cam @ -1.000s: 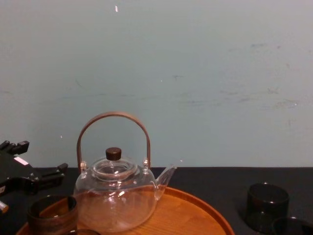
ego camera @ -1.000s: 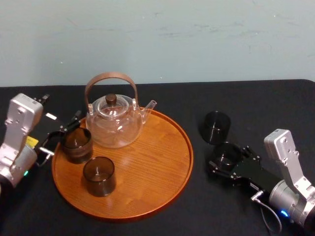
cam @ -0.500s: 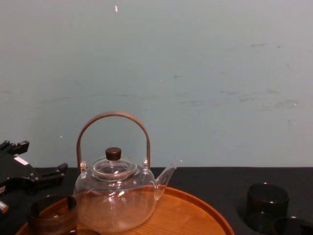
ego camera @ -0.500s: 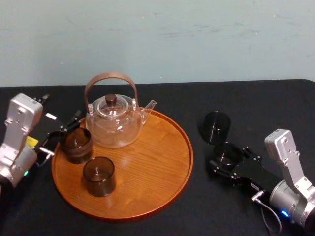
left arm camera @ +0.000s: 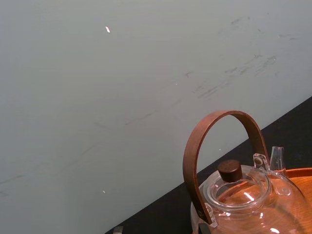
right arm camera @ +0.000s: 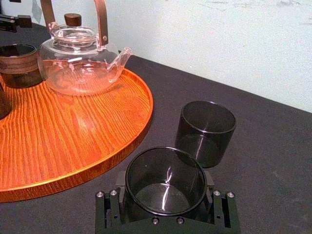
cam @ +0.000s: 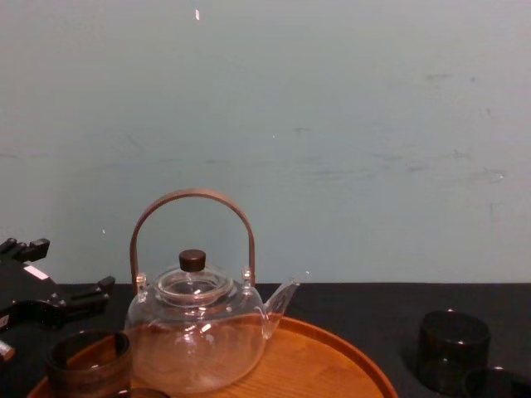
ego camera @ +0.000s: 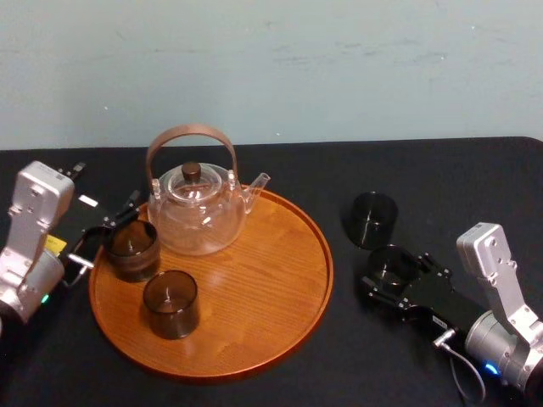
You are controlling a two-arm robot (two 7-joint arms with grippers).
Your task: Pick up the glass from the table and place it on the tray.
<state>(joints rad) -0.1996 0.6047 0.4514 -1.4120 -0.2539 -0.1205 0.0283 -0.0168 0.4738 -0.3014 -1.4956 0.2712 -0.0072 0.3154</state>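
The right gripper point(ego camera: 397, 275) sits low on the bench point(ego camera: 441, 178), set around the dark glass point(ego camera: 392, 268), which stands well to the right of the tray point(ego camera: 254, 339). I cannot tell whether it already presses the wall or only brackets it. The step in hand looks like taking hold.

A good hold is low and square on the round wall. It should be firm enough not to slip yet gentle, since a smooth glass may squirt out sideways. A second dark glass point(ego camera: 373, 219) stands just behind, toward the wall, so the lift should go straight up before any sideways travel, or the two may knock.

The way to the tray runs leftward, and the glass must clear the low rim. Bare wood lies on the tray's right half, away from the teapot point(ego camera: 197, 212) and the nearer brown cup point(ego camera: 171, 303), and that seems the safe spot. The left gripper point(ego camera: 109, 231) hangs spread wide beside the farther brown cup point(ego camera: 131, 250) at the tray's left edge, out of the way.
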